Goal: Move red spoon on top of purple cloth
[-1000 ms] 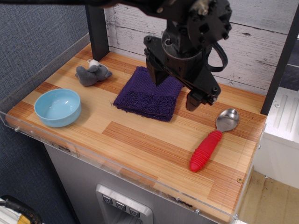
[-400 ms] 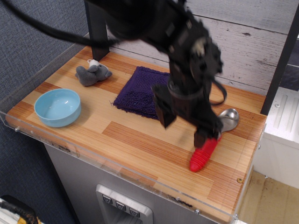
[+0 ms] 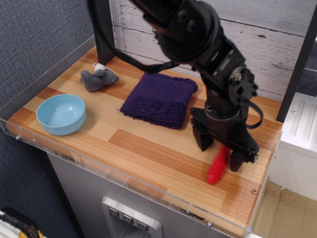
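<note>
The red spoon (image 3: 218,165) lies on the wooden table at the front right; only the lower part of its ribbed red handle shows, and its silver bowl is hidden behind my arm. My gripper (image 3: 221,151) is down over the handle with its fingers (image 3: 204,139) apart, one on each side of it. The purple cloth (image 3: 160,98), a dark folded square towel, lies flat at the middle back of the table, left of the gripper and apart from the spoon.
A light blue bowl (image 3: 61,113) stands at the front left. A small grey plush toy (image 3: 99,78) lies at the back left. A clear plastic rim (image 3: 124,174) runs along the table's front and left edges. A white plank wall stands behind.
My gripper has moved from above the cloth's right edge forward and right, then down over the spoon's handle. The spoon's bowl is now hidden. The spoon has shifted slightly to the right.
</note>
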Motion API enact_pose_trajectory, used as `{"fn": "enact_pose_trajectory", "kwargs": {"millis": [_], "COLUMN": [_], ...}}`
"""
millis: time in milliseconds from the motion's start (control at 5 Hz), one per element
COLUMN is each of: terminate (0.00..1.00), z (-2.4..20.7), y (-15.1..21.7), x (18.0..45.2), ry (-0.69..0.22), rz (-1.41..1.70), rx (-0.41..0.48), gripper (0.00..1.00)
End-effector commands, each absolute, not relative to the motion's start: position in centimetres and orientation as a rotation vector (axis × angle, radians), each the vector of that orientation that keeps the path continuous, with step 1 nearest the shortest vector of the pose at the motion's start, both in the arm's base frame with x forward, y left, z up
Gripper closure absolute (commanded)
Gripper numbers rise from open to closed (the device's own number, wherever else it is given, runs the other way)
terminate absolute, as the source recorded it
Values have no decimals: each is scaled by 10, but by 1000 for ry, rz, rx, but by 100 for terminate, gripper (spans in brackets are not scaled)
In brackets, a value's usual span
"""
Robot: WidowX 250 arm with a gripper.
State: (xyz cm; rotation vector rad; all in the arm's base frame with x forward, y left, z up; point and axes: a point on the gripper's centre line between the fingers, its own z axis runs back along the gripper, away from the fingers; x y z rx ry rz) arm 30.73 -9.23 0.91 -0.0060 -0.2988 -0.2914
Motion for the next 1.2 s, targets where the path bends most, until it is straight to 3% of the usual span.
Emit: {"fn": "enact_pose_trajectory", "kwargs": {"millis": [0,200,800,1000], "terminate": [0,0,0,0], "z": [5,7,26,44], "y": [-103,-102,-99,-95], "x": [304,304,299,299], "ry": [-285,-305,-317,-358], "rz": [-309,-318,-356,-350], "rx": [5,15,98,133], "gripper": [0,100,100,100]}}
